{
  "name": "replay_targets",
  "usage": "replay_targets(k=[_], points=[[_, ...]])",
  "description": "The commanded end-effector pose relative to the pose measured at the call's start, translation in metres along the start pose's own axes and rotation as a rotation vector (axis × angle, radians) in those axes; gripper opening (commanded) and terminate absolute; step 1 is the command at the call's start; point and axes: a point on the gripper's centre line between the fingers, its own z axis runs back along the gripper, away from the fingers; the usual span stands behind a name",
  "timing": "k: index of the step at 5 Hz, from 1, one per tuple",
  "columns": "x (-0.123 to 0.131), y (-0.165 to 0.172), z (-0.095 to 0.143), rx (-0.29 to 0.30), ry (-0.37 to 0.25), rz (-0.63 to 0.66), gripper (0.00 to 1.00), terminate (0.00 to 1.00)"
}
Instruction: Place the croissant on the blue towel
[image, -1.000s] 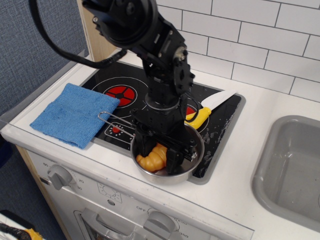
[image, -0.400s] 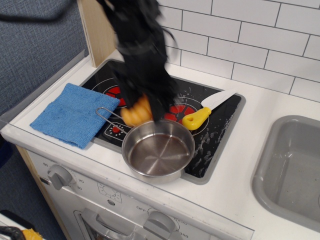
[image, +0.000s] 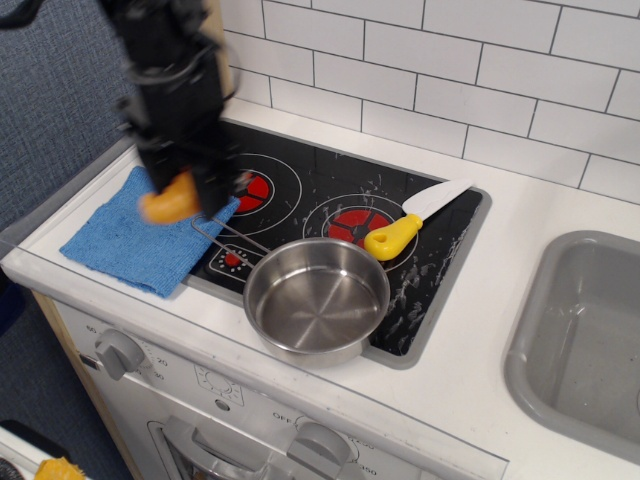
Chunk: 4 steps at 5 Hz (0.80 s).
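The golden-orange croissant (image: 169, 203) is blurred by motion and held in my gripper (image: 180, 195), which is shut on it. It hangs above the right part of the bright-blue towel (image: 128, 238), which lies flat on the white counter left of the stove. My black arm reaches down from the upper left and hides part of the towel's far edge.
An empty steel pan (image: 317, 297) with a wire handle stands on the front of the black cooktop (image: 330, 200). A yellow-handled white knife (image: 412, 221) lies to its right. A grey sink (image: 585, 330) is at the far right. A tiled wall stands behind.
My gripper lifted the croissant out of the steel pan and carried it left, from above the cooktop to above the blue towel. The pan is now empty.
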Motion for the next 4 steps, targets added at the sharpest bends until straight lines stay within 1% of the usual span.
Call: replay_targets(k=[1, 2, 4], points=[[-0.013, 0.067, -0.013, 0.077, 0.033, 0.127, 0.0, 0.0], [-0.013, 0.067, -0.019, 0.061, 0.044, 0.117, 0.0, 0.0], [-0.015, 0.048, -0.02, 0.046, 0.033, 0.04, 0.0, 0.0]])
